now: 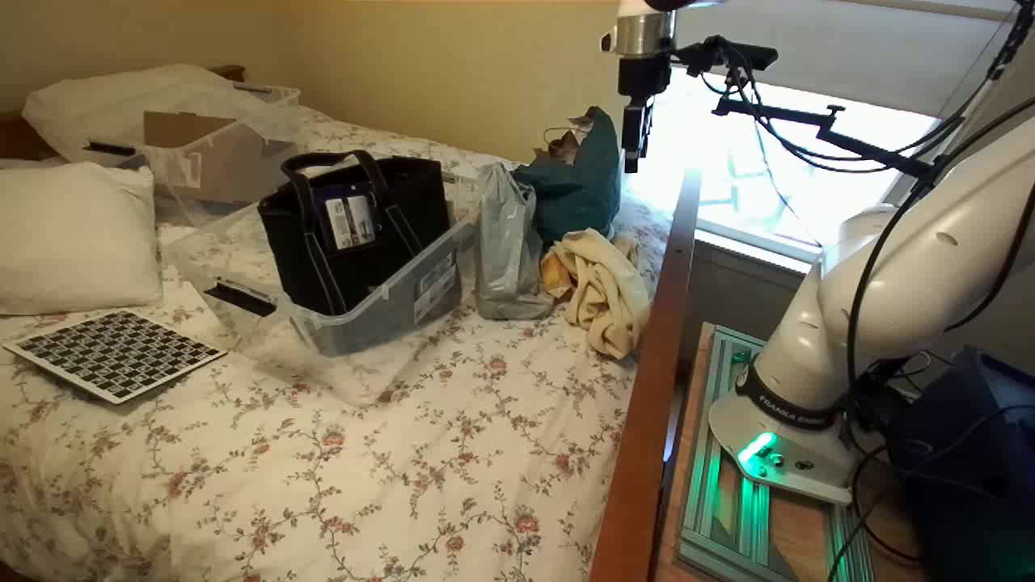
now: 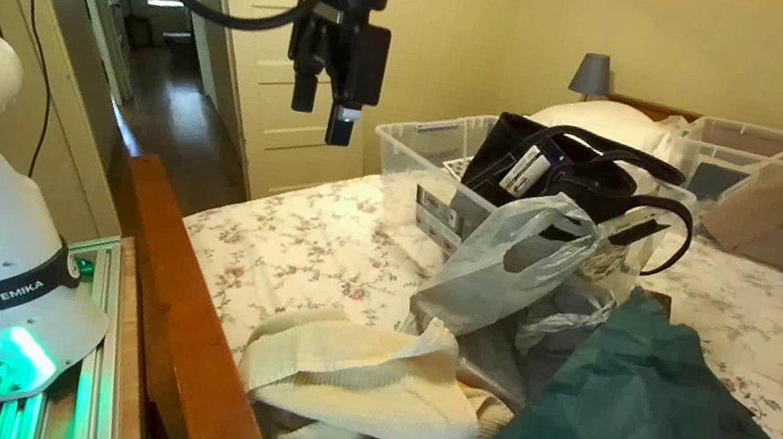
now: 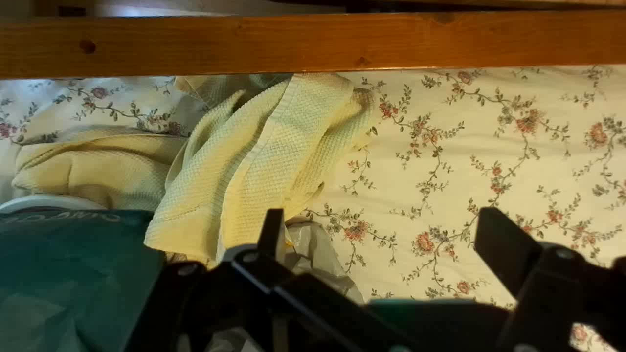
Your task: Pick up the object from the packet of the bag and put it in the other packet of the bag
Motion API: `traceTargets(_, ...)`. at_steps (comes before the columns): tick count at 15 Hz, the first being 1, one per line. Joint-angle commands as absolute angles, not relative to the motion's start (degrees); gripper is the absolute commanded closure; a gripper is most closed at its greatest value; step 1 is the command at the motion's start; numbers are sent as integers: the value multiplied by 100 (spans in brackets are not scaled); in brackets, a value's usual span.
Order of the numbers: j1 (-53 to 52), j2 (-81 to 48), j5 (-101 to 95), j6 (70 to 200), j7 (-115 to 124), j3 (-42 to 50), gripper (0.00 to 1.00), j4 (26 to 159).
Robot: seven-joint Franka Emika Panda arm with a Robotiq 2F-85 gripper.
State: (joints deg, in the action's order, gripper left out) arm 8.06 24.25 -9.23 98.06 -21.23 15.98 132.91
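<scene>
The black fabric bag (image 1: 378, 271) stands slightly tilted inside a clear plastic bin (image 1: 453, 242) on the bed, handles up. It also shows in an exterior view (image 2: 500, 150) with its handles drooping over the bin's edge. The object (image 1: 352, 221), a flat dark item with a pale printed face, sits in an outer pocket between the handle straps; its face also shows in an exterior view (image 2: 527, 170). My gripper (image 2: 320, 123) hangs high above the bed's rail side, apart from the bag. In the wrist view the gripper (image 3: 383, 215) is open with nothing between its fingers; the bag is out of view there.
A grey plastic bag (image 1: 508, 250), a teal bundle (image 1: 574, 186) and a cream cloth (image 1: 602, 291) lie between bin and rail. The wooden rail (image 1: 667, 323) edges the bed. A checkered board (image 1: 117, 352) and another bin (image 1: 218, 158) lie beyond.
</scene>
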Motion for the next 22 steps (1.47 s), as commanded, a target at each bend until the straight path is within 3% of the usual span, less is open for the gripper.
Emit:
traceTargets(1,848,2418,-908,9799,-2136,1560,0,13284)
traceTargets(6,801,2424,-998,9860,-2106,1463,0,13305)
traceTargets(12,31,2389,-836,10083,-2671,808,0,13294)
traceTargets(22,-876,1068,-32,12639,-3583,419,0,12614)
